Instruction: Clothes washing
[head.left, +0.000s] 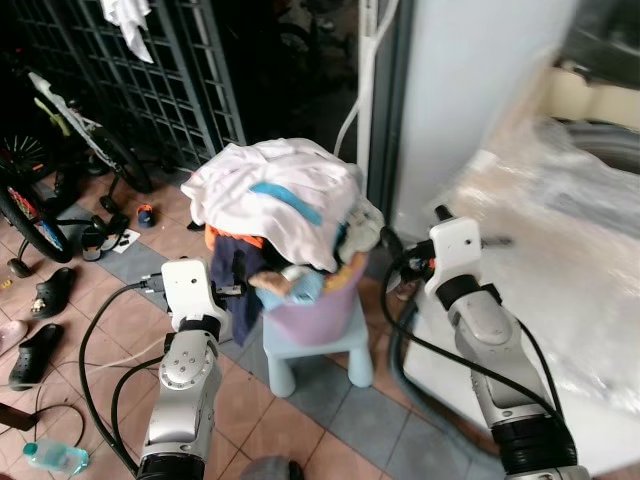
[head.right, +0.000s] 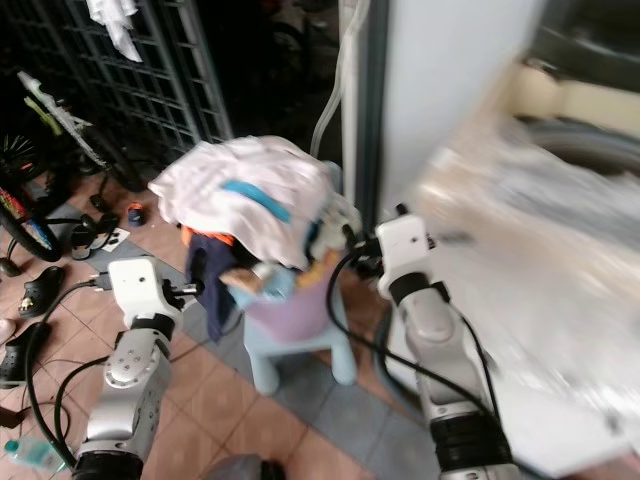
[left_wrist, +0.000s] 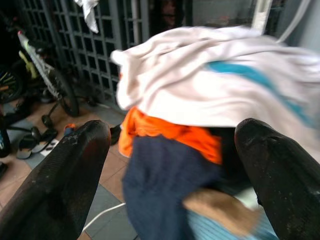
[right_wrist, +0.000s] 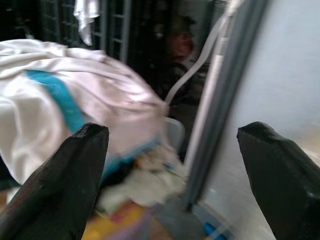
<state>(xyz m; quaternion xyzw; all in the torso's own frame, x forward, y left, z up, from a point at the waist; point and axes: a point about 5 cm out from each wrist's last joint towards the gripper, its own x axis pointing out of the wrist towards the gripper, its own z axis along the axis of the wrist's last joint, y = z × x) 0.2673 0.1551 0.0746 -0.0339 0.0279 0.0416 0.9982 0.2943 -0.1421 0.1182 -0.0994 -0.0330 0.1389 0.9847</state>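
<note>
A pile of clothes (head.left: 280, 205), topped by a white garment with a blue stripe, overflows a purple basket (head.left: 315, 310) standing on a light blue stool (head.left: 325, 355). Orange and dark blue garments (left_wrist: 165, 165) hang down the pile's left side. My left gripper (head.left: 240, 290) is raised at the pile's left, open, fingers (left_wrist: 55, 185) spread wide with nothing between them. My right gripper (head.left: 392, 245) is raised at the pile's right edge, open, its fingers (right_wrist: 75, 185) spread and empty. A washing machine (head.left: 560, 230) with plastic sheeting on top stands to the right, blurred.
A dark metal grille (head.left: 150, 80) closes off the back. A bicycle (head.left: 40, 160) and sandals (head.left: 45, 300) lie at the left on the tiled floor. A plastic bottle (head.left: 55, 457) lies near my left side. A white hose (head.left: 365, 90) runs down a grey post.
</note>
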